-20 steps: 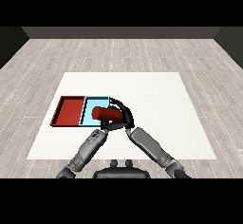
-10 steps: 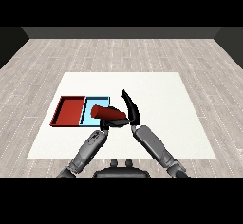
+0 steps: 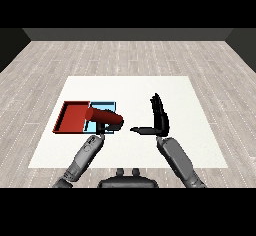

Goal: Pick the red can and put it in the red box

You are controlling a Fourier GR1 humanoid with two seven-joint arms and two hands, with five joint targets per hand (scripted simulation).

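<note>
Two trays [image 3: 70, 128] side by side at table's [image 3: 190, 95] left, can [image 3: 102, 116] above them.

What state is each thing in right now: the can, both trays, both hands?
Red cylindrical can: held by the left hand, tilted, above the light blue tray.
Red tray: on the table, no can in it.
Light blue tray: beside the red tray, partly hidden.
Left hand: curled round the can.
Right hand: open, holding nothing.

Bare test room, white table [image 3: 200, 145], grey wood-plank floor [image 3: 125, 55], dark walls [image 3: 125, 34]

Red can [image 3: 102, 116]; lt blue tray [image 3: 111, 105]
</note>
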